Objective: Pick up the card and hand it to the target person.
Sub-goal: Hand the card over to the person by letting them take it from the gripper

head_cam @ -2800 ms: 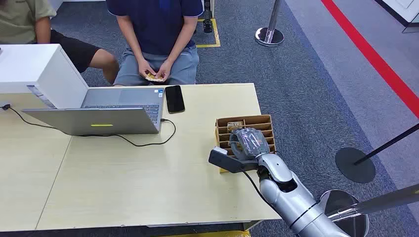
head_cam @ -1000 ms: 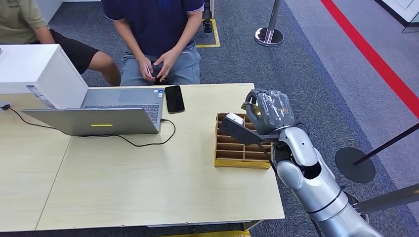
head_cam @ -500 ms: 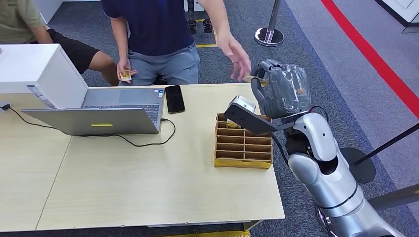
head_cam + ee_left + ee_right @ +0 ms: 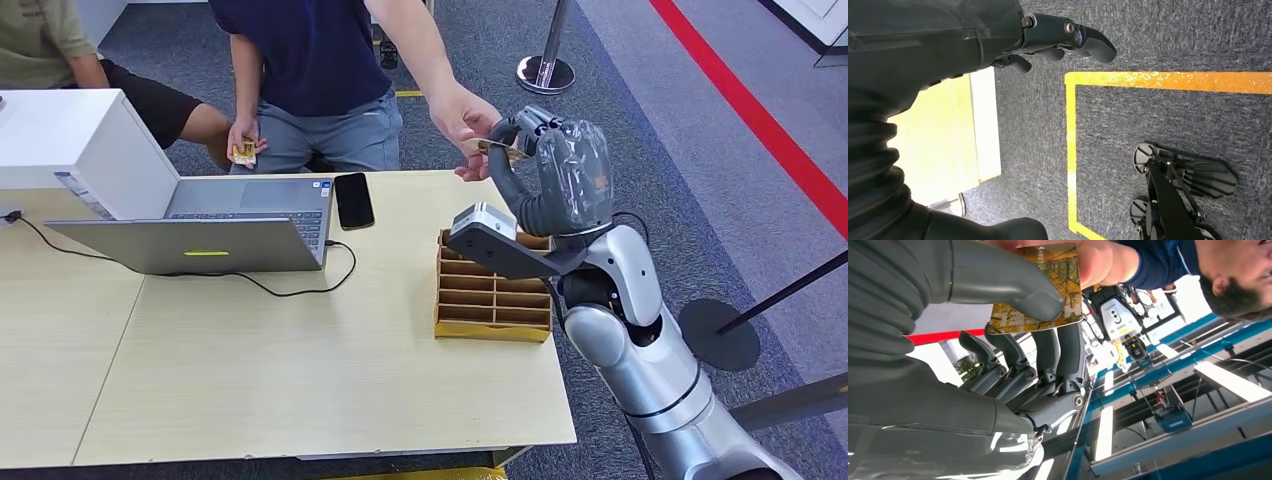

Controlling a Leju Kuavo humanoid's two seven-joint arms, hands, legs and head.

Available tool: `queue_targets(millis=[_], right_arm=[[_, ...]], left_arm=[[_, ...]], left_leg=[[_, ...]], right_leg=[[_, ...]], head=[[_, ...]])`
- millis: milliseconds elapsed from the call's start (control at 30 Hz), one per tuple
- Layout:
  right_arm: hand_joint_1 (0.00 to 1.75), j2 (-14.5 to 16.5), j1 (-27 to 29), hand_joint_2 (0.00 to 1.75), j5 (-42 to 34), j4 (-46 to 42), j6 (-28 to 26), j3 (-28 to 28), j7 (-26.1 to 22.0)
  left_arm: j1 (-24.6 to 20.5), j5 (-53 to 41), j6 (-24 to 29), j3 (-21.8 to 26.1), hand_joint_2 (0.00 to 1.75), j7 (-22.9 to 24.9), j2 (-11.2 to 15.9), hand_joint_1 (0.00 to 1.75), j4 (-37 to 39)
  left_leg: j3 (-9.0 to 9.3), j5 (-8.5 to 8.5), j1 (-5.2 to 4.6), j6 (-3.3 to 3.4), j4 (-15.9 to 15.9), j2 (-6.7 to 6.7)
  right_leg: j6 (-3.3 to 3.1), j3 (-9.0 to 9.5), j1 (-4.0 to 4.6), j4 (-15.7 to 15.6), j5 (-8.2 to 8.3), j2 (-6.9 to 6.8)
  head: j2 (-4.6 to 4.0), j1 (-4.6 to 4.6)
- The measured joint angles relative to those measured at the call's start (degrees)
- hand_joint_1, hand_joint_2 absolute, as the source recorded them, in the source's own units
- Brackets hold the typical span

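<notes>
At far left a person in an olive shirt (image 4: 40, 40) is cut off by the frame edge, seated behind a white box (image 4: 70, 140) on the tabletop (image 4: 250, 370). An open grey laptop (image 4: 200, 235) stands beside the box, its black cable (image 4: 290, 288) looping over the light wood. A black phone (image 4: 353, 200) lies face up just right of the laptop. Behind it, the target person (image 4: 320, 60) in a dark blue shirt holds a small yellow item (image 4: 243, 152), too small to identify, in one hand; the same person's other hand (image 4: 462, 118) reaches to the card (image 4: 1038, 285) and touches its far end. The right robot hand (image 4: 560, 180) is raised above the far right corner of the tabletop, pinching the card between thumb and fingers (image 4: 1068, 352); the thumb hides part of the card's printed face. Below it sits a slotted cardboard organizer (image 4: 490, 295), partly hidden by the wrist camera mount. The left robot hand (image 4: 1048, 40) hangs over the floor with fingers loosely curled, holding nothing. Grey carpet (image 4: 620, 120) carries a red stripe (image 4: 760, 120) and stanchion bases (image 4: 545, 72).
</notes>
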Motion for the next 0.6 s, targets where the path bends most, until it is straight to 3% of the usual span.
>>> queue_targets(millis=[333,467,567,600], right_arm=[[1.57,1.1,0.0,1.75,0.0,2.4,0.4,0.3,-0.1],[1.20,1.1,0.0,1.75,0.0,3.0,0.5,0.4,-0.1],[1.06,1.1,0.0,1.75,0.0,3.2,0.5,0.6,-0.1],[0.91,1.1,0.0,1.75,0.0,3.3,0.5,0.8,-0.1]], left_arm=[[0.0,0.9,-2.6,0.0,1.75,-1.1,-0.1,0.00,0.0],[0.0,1.0,-2.7,0.0,1.75,-1.1,-0.1,0.00,0.0],[0.0,1.0,-2.9,0.0,1.75,-1.1,-0.1,0.00,0.0],[0.0,1.0,-2.9,0.0,1.75,-1.1,-0.1,0.00,0.0]], left_leg=[[-0.01,0.00,0.00,0.00,0.0,0.00],[-0.01,0.00,0.00,0.00,0.0,-0.01],[-0.01,0.00,0.00,0.00,0.0,-0.01],[-0.01,0.00,0.00,0.00,0.0,-0.01]], right_leg=[[0.00,0.00,0.00,0.0,0.00,0.00],[0.00,0.00,0.00,0.0,0.00,0.00],[0.00,0.00,0.00,0.0,0.00,0.00],[0.00,0.00,0.00,0.0,0.00,0.00]], head=[[0.00,-0.01],[0.00,-0.01],[0.00,-0.01],[0.00,0.00]])
